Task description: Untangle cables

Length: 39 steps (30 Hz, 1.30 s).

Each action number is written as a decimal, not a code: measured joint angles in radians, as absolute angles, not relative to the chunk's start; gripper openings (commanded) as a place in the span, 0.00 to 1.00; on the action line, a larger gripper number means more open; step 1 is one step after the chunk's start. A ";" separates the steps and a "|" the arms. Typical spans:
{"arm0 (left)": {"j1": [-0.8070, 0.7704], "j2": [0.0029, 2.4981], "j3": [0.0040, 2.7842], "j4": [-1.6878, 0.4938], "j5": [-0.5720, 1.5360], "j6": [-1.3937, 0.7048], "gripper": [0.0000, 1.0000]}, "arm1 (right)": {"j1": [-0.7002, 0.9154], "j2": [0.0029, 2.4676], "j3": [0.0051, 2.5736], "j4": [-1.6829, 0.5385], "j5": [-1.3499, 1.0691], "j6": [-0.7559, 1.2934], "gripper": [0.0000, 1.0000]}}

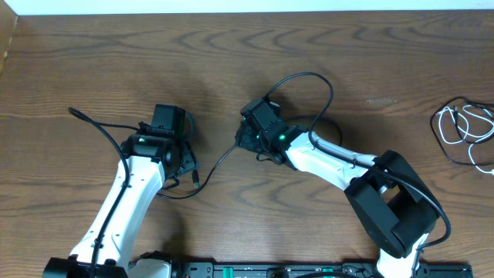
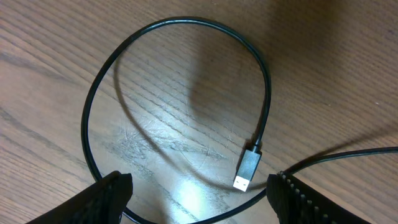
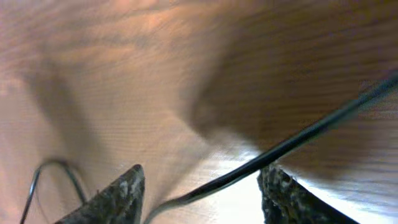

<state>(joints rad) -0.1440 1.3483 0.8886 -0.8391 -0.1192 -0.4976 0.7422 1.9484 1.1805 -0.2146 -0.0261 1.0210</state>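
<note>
A thin black cable (image 1: 218,160) lies across the middle of the table. In the left wrist view it forms a round loop (image 2: 180,22) that ends in a silver-tipped plug (image 2: 247,169). My left gripper (image 2: 199,205) is open well above the table, with the plug and the loop's lower arc below its fingers (image 2: 111,196). It sits left of centre in the overhead view (image 1: 182,160). My right gripper (image 1: 245,139) is open as well (image 3: 199,196), and the black cable (image 3: 292,142) runs loose between its fingertips. A white cable (image 1: 472,123) lies coiled at the far right, with a dark cord looped around it.
The brown wooden table (image 1: 93,62) spreads behind both arms. A thicker black wire (image 1: 318,79) arcs up from the right arm's wrist. The right arm's base (image 1: 390,208) stands at the front right. A black rail (image 1: 255,270) runs along the front edge.
</note>
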 measured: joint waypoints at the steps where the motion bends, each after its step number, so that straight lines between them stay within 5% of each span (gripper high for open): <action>1: -0.144 1.348 0.889 -0.839 -0.119 -0.498 0.75 | 0.743 1.948 1.180 -0.220 -0.003 1.038 0.54; 12: -0.144 1.348 0.889 -0.842 -0.119 -0.498 0.75 | 0.761 2.006 1.181 -0.126 0.093 1.136 0.52; 22: -0.144 1.348 0.889 -0.842 -0.119 -0.498 0.74 | 0.771 2.024 1.183 -0.127 0.069 1.092 0.01; 32: -0.144 1.348 0.889 -0.842 -0.119 -0.498 0.75 | 0.651 1.970 1.188 -0.340 0.033 0.857 0.01; 39: -0.144 1.348 0.889 -0.844 -0.119 -0.498 0.74 | 0.405 1.755 1.185 -0.561 0.018 0.589 0.01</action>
<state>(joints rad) -0.1440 1.3483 0.8886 -0.8444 -0.1192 -0.4976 0.4046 1.7546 1.1854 -0.5613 0.0181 0.5888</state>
